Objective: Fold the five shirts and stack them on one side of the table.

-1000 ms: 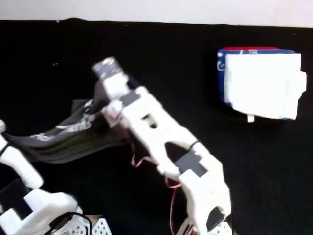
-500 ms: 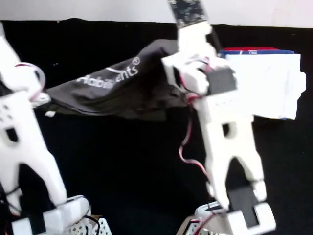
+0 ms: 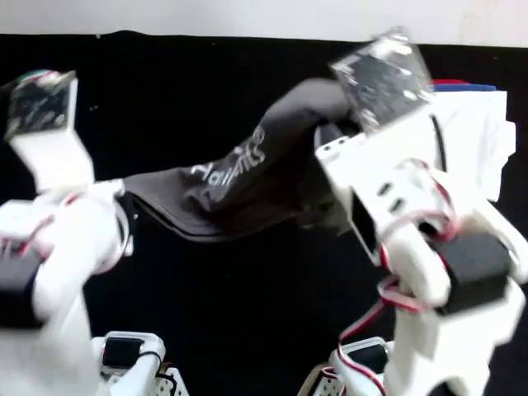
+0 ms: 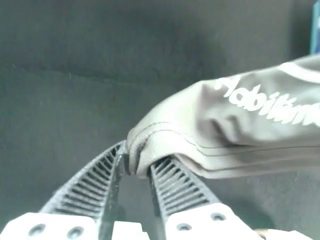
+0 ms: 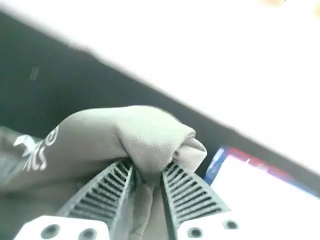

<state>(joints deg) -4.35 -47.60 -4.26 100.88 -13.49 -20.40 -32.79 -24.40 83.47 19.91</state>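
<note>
While the dark grey printed shirt [image 3: 239,186] hangs stretched between them, the left jaws and right jaws each clench a bunched edge.

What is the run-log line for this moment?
left end effector: shut on dark grey cloth shirt | right end effector: shut on it | shirt: hanging between them over black table | white-topped folded stack: far right

Overhead, two wrist close-ups — common shirt [image 3: 239,188]

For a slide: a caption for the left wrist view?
Left gripper pinches the hem of a grey printed shirt over the black table.
</note>
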